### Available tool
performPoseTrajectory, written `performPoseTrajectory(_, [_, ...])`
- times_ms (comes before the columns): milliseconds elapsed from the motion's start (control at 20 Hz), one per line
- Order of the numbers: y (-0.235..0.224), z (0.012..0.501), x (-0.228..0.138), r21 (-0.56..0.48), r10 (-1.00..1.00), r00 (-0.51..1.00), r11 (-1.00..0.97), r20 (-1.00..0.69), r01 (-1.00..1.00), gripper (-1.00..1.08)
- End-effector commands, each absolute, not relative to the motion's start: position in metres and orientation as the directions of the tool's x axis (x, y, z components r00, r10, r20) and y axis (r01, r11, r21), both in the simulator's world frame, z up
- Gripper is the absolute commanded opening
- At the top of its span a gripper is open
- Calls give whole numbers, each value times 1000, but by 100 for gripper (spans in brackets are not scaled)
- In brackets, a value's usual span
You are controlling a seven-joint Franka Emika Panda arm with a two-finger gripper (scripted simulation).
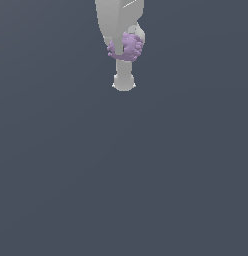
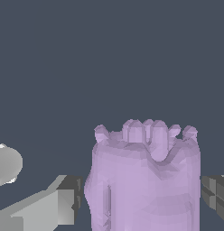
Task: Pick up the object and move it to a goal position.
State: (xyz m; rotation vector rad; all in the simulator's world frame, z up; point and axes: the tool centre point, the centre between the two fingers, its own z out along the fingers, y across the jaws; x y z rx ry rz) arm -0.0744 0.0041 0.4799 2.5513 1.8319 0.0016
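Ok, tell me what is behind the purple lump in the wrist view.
Behind the lump there is only plain dark grey background. The end effector fingers flank it on both sides. Whatever lies directly behind the lump is covered.

Object: pale lilac-purple lump (image 2: 143, 180), large in the wrist view; a row of rounded knobs crowns its upper edge, with smoother faceted flanks below.
Gripper: (image 2: 143, 198) one light grey finger (image 2: 39, 210) with a dark pad at one flank of the lump, a second dark ribbed pad (image 2: 215, 194) at the opposite flank.
Contact: the pad of the grey finger sits just clear of the lump; the ribbed pad lies just beside it, touch not clear.
White body: rounded pale shape (image 2: 6, 164) at the frame edge, apart from the lump.
Background: uniform dark slate-grey surface (image 2: 109, 58).
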Motion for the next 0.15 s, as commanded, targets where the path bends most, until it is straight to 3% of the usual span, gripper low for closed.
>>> performPoseTrajectory(0, [4,485,-76,0,947,320,-320,0,947,-100])
performPoseTrajectory(100, [4,486,-76,0,947,320,-320,0,947,-100])
